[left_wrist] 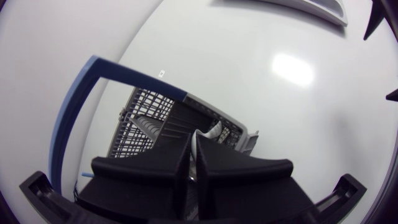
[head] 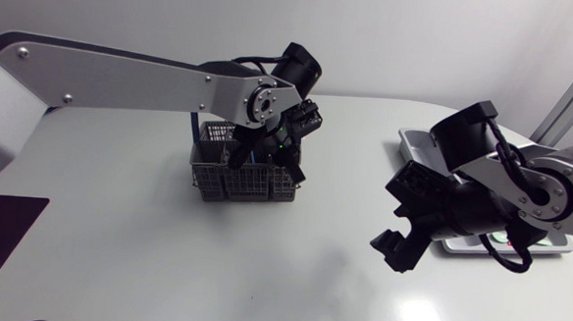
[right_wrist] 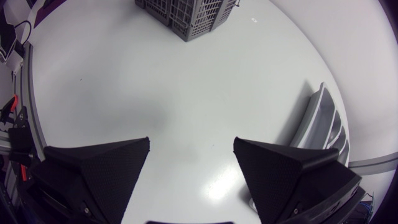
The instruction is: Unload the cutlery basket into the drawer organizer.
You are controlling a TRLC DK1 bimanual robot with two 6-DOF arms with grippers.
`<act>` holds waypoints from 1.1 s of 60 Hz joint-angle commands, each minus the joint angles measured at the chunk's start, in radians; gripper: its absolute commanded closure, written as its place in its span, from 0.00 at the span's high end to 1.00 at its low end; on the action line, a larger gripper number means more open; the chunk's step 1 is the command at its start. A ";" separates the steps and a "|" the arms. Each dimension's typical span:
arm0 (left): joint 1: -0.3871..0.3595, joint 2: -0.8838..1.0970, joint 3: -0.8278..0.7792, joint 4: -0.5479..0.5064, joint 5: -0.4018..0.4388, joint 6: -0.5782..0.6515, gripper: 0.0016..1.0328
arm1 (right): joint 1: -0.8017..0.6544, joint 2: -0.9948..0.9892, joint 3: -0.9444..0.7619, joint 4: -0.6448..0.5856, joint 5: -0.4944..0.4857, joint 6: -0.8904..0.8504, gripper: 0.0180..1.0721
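Observation:
The grey mesh cutlery basket (head: 246,178) with a blue handle (left_wrist: 68,124) stands left of the table's middle. My left gripper (head: 275,148) reaches down into it from above. In the left wrist view this gripper (left_wrist: 194,149) is shut, with a thin pale piece of cutlery (left_wrist: 212,131) pinched between its fingers just above the basket (left_wrist: 134,115). The white drawer organizer (head: 417,140) lies at the right, partly hidden by my right arm. My right gripper (head: 394,213) hovers open over bare table beside the organizer (right_wrist: 320,121), with nothing between its fingers (right_wrist: 191,149). The basket (right_wrist: 186,12) is well to its left.
Bare white tabletop stretches between the basket and the organizer. The table's rounded far edge runs behind the basket and the organizer.

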 commanded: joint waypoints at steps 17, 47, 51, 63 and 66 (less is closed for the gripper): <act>-0.051 -0.171 -0.046 -0.017 -0.040 0.291 0.03 | 0.007 -0.084 -0.093 0.014 -0.013 -0.031 0.93; -0.102 -0.558 -0.178 -0.033 -0.032 0.185 0.03 | 0.009 -0.328 -0.133 0.092 -0.035 -0.031 0.93; -0.102 -0.576 -0.181 -0.058 -0.003 0.099 0.03 | 0.012 -0.335 -0.130 0.084 -0.033 -0.018 0.95; -0.071 -0.561 -0.181 -0.125 0.134 -0.117 0.03 | 0.064 -0.362 -0.111 0.089 -0.022 -0.012 0.95; -0.064 -0.541 -0.186 -0.132 0.171 -0.156 0.03 | 0.078 -0.358 -0.105 0.092 -0.022 -0.011 0.95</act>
